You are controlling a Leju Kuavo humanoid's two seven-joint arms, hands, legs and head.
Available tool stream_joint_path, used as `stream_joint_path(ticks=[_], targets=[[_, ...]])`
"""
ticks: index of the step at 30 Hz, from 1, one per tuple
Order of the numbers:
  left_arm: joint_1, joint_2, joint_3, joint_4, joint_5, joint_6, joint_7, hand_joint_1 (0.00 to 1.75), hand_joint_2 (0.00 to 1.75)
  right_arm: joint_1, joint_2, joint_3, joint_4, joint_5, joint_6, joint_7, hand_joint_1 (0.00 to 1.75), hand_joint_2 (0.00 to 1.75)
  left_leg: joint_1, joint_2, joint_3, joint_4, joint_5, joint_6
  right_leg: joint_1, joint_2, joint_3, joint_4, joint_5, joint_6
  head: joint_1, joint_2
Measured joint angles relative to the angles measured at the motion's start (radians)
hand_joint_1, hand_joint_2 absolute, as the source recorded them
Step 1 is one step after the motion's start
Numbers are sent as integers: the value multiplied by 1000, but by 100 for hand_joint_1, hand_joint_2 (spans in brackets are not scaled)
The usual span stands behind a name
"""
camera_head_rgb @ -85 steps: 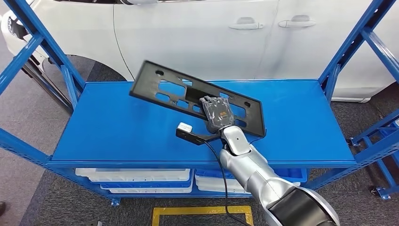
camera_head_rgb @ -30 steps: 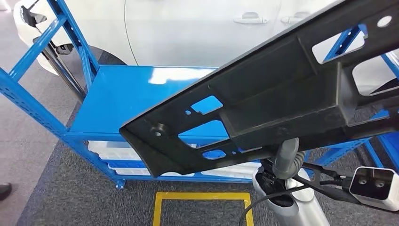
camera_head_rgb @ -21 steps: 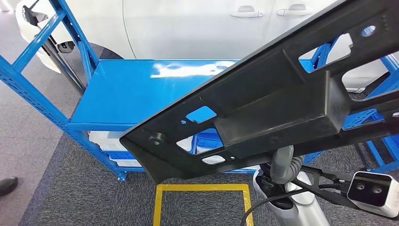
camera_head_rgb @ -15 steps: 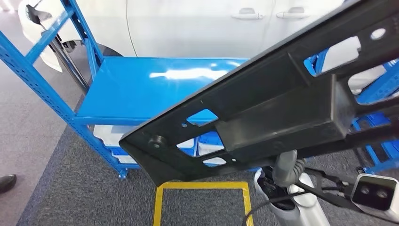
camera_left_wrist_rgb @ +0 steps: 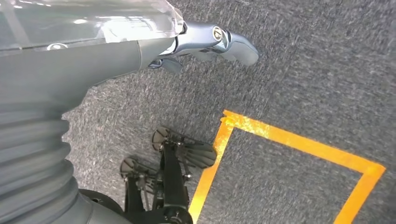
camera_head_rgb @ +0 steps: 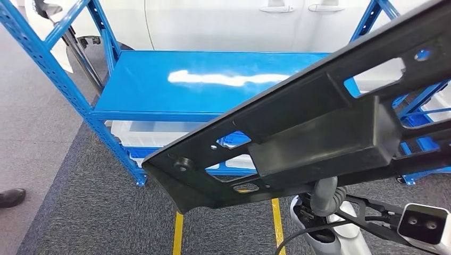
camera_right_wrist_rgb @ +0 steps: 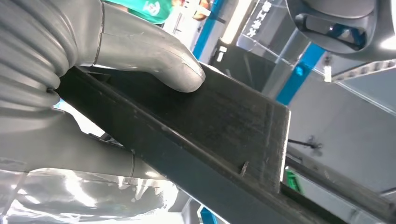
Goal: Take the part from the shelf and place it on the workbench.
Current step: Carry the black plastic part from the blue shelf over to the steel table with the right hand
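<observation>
Backing off, I saw the shelf slide farther away; my right hand gripped the part, carrying it; next, turning toward the workbench

right hand gripping the part, left hand hanging empty

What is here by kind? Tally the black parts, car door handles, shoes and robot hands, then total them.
black part: 1
car door handles: 2
shoe: 1
robot hands, left hand and right hand: 2
Total: 6
</observation>
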Motion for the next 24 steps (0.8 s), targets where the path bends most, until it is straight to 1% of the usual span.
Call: stream_joint_path(ticks=[1, 2, 3, 4, 5, 6, 7, 8, 9, 10, 11, 12, 13, 14, 15, 16, 17, 18, 19, 20, 21, 22, 23, 24], targets=[[1, 0, 0, 0, -1, 0, -1, 0, 175, 2, 0, -3, 0, 1, 5, 0, 175, 175, 1, -1, -5, 0, 0, -6, -2, -1, -8, -3, 11, -8, 3, 0], [4, 0, 0, 0, -1, -1, -1, 0, 175, 3, 0, -6, -1, 4, 11, 0, 175, 175, 2, -2, -13, 12, -20, -11, -4, -3, -20, -5, 24, -17, 1, 0], [6, 0, 0, 0, -1, -1, -2, 0, 175, 5, 0, -9, -1, 8, 17, 0, 175, 175, 3, -3, -25, 42, -59, -16, -6, -4, -34, -8, 39, -24, -1, 0], [7, 0, -1, 0, -1, -1, -3, 0, 175, 7, 0, -11, -1, 13, 23, 0, 175, 175, 5, -3, -39, 91, -113, -20, -7, -6, -49, -9, 53, -30, -3, 0], [9, 0, -1, 0, -1, 0, -3, 0, 175, 10, 0, -14, -2, 16, 28, 0, 175, 175, 6, -3, -52, 155, -167, -24, -6, -6, -65, -8, 66, -33, -6, 0], [9, 0, -1, 0, -1, 1, -3, 0, 175, 13, 0, -17, -2, 19, 32, 0, 175, 175, 7, -3, -62, 218, -201, -27, -5, -6, -81, -7, 78, -33, -6, 0], [9, 0, -1, 0, -1, 4, -1, 0, 175, 16, 0, -20, -2, 20, 37, 0, 175, 175, 7, -3, -63, 267, -210, -29, -4, -6, -97, -6, 90, -33, -6, 0], [9, 0, -1, 0, -1, 8, 1, 0, 175, 18, 0, -24, -2, 19, 41, 0, 175, 175, 8, -3, -50, 286, -195, -30, -3, -7, -114, -4, 102, -31, -6, 0], [9, 0, -1, 0, -1, 12, 5, 0, 175, 20, 0, -27, -2, 19, 44, 0, 175, 175, 8, -3, -21, 272, -165, -29, -3, -7, -131, -3, 113, -29, -6, 0], [8, 0, -1, 0, 0, 16, 10, 0, 175, 20, 0, -31, -2, 17, 48, 0, 175, 175, 8, -3, 26, 224, -138, -26, -2, -6, -146, -1, 123, -27, -6, 0], [7, 1, -1, 0, 0, 18, 15, 0, 175, 20, 0, -35, -2, 15, 50, 0, 175, 175, 7, -3, 86, 148, -132, -21, -1, -6, -158, 2, 132, -23, -6, 0], [5, 1, -1, 0, 0, 18, 19, 0, 175, 20, 0, -39, -2, 14, 51, 0, 175, 175, 5, -3, 143, 67, -143, -15, 1, -6, -166, 4, 140, -18, -6, 0], [3, 2, -1, 0, 0, 18, 23, 0, 175, 20, 0, -41, -1, 12, 53, 0, 175, 175, 2, -3, 184, 4, -160, -9, 2, -7, -169, 5, 148, -13, -5, 0], [2, 2, -1, 0, 0, 18, 26, 0, 175, 19, 0, -43, -1, 11, 55, 0, 175, 175, 0, -3, 206, -35, -174, -4, 2, -8, -170, 4, 156, -7, -6, 0], [2, 2, -1, 0, 0, 18, 29, 0, 175, 18, 0, -45, 0, 10, 57, 0, 175, 175, -1, -3, 208, -48, -175, 2, 1, -9, -170, 2, 164, 0, -7, 0], [3, 2, 0, 0, 0, 19, 32, 0, 175, 17, 0, -46, 1, 8, 59, 0, 175, 175, 0, -2, 202, -48, -167, 8, 0, -9, -171, 2, 169, 6, -9, 0], [3, 1, 0, 0, -1, 20, 36, 0, 175, 17, 0, -47, 2, 5, 61, 0, 175, 175, 1, -1, 197, -49, -158, 15, -2, -8, -179, 12, 159, 12, -10, 0], [4, 1, 0, 0, -1, 21, 40, 0, 175, 17, 0, -49, 3, 1, 63, 0, 175, 175, 3, 1, 190, -51, -148, 21, -2, -6, -192, 42, 135, 17, -7, 0], [3, 0, 0, 0, -1, 23, 45, 0, 175, 16, 0, -51, 5, -4, 64, 0, 175, 175, 4, 2, 182, -51, -140, 26, -4, -5, -213, 92, 98, 21, -5, 0], [3, -1, 0, 0, -2, 26, 49, 0, 175, 16, 0, -54, 7, -9, 65, 0, 175, 175, 3, 3, 173, -50, -133, 29, -5, -4, -239, 162, 54, 25, -3, 0], [3, -2, 0, 0, -2, 29, 53, 0, 175, 16, -1, -56, 9, -13, 66, 0, 175, 175, 2, 3, 164, -47, -127, 30, -6, -4, -262, 232, 18, 27, -2, 0], [4, -3, 0, 0, -2, 32, 56, 0, 175, 15, -1, -59, 12, -17, 66, 0, 175, 175, 1, 3, 156, -44, -123, 30, -6, -4, -273, 281, -2, 29, -2, 0], [4, -5, 0, 0, -2, 35, 59, 0, 175, 13, -1, -60, 16, -21, 67, 0, 175, 175, 0, 3, 149, -40, -120, 30, -7, -4, -266, 292, -3, 29, -2, 0], [4, -6, 0, 0, -3, 36, 62, 0, 175, 11, -2, -61, 19, -25, 67, 1, 175, 175, 0, 3, 143, -36, -118, 29, -7, -4, -238, 261, 13, 27, -2, 0]])
